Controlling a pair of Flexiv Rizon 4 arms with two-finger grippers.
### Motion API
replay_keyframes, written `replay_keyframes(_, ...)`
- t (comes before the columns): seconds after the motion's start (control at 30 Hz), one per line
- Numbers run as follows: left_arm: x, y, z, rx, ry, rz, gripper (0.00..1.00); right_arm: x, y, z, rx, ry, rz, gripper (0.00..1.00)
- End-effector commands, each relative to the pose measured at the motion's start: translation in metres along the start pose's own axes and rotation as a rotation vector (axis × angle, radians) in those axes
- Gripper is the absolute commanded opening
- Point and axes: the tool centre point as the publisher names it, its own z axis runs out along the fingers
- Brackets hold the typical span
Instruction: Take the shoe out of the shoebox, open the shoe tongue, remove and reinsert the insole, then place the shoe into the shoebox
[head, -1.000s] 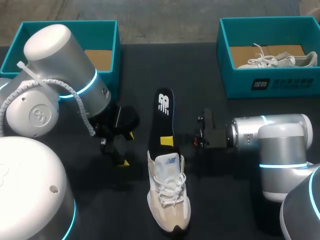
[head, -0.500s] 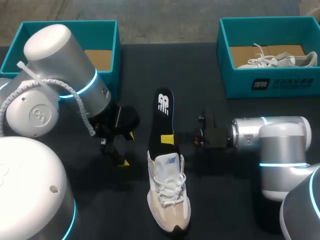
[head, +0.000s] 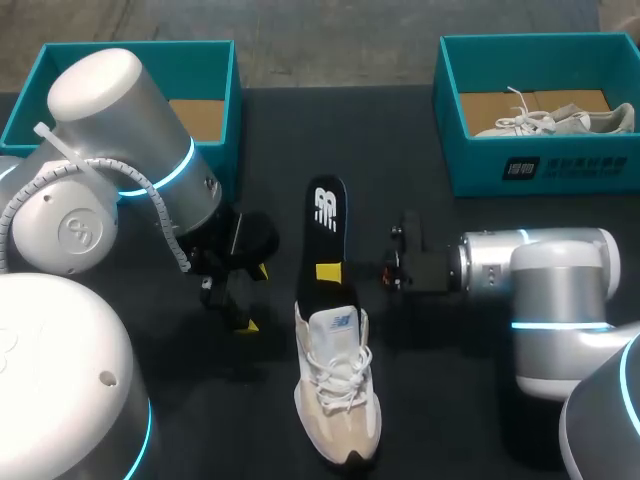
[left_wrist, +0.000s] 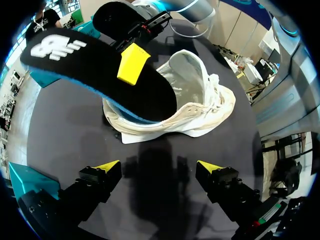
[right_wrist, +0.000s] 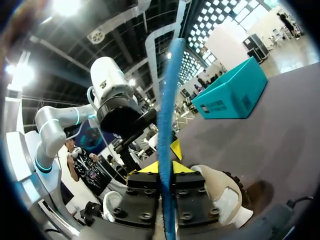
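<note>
The dark table (head: 400, 140) carries a white shoe (head: 338, 400) standing on its sole near the front middle, toe toward the robot. A teal shoebox (head: 228, 100) sits at the far left corner. A second teal shoebox (head: 540, 165) sits at the far right (another shoe (head: 550, 122) lies inside it). A black insole (head: 325, 225) juts from the shoe's mouth, seemingly clear of the surface.

Left arm (head: 120, 190) enters from the left of frame, wrist angled down toward centre-left. Left hand (head: 252, 297) held low, fingers spread wide, nothing between them. Right arm (head: 540, 280) enters from the right, forearm level, pointing left toward centre. Right hand (head: 328, 272) clamped on the insole (head: 325, 215): one yellow tip on top, right wrist view shows both tips pinching its edge.
</note>
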Motion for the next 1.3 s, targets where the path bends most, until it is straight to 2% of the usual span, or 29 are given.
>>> replay_keyframes(0.03, 0.0, 0.0, 0.001, -0.001, 0.0, 0.0, 1.0, -0.001, -0.001, 0.005, 0.012, -0.004, 0.011, 0.0)
replay_keyframes(0.7, 0.0, 0.0, 0.001, -0.001, 0.0, 0.0, 1.0, -0.008, -0.016, -0.004, 0.032, 0.011, 0.077, 0.0)
replay_keyframes(1.3, 0.0, 0.0, 0.001, -0.001, 0.0, 0.0, 1.0, -0.01, -0.038, -0.003, 0.104, 0.009, 0.16, 0.0)
